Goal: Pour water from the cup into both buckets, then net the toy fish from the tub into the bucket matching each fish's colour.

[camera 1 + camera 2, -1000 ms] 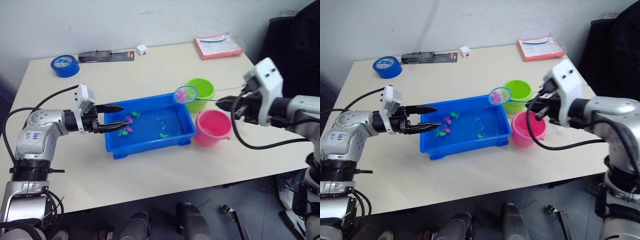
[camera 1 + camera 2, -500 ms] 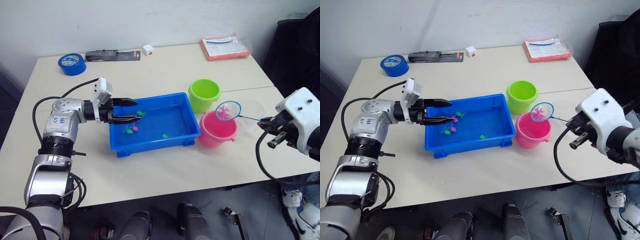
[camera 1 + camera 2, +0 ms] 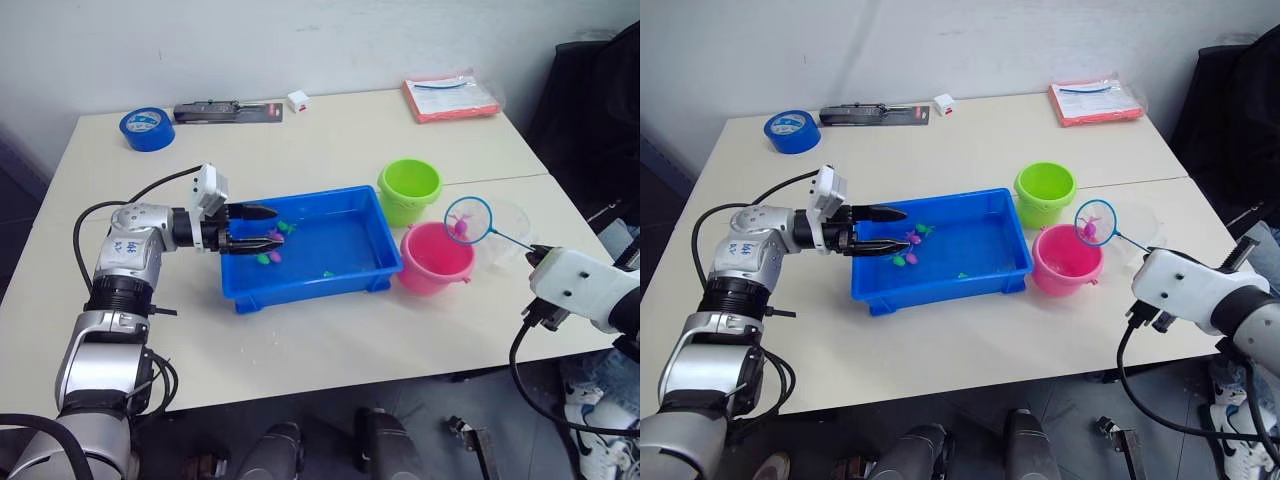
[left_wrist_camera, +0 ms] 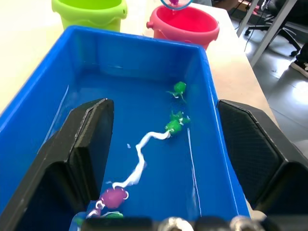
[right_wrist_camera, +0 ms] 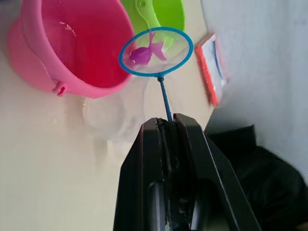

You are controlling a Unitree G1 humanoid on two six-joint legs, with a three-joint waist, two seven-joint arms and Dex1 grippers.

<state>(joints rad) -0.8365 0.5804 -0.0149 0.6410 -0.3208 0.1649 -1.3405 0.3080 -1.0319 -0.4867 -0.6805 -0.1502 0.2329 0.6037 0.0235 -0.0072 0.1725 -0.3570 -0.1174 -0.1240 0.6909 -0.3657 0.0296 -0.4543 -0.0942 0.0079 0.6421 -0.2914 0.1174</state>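
Blue-rimmed mesh net [image 5: 156,52] on its thin stick looked light and whippy, so your right pincer [image 5: 169,126] pinched the handle's end while the left pincer [image 4: 159,144] stood spread.

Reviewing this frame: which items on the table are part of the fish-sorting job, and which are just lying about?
Job items: blue tub with fish; net holding a pink fish, gripped by the right gripper; pink bucket; green bucket; clear cup.

Lying about: blue tape roll; black packaged tool; small white box; red packet.
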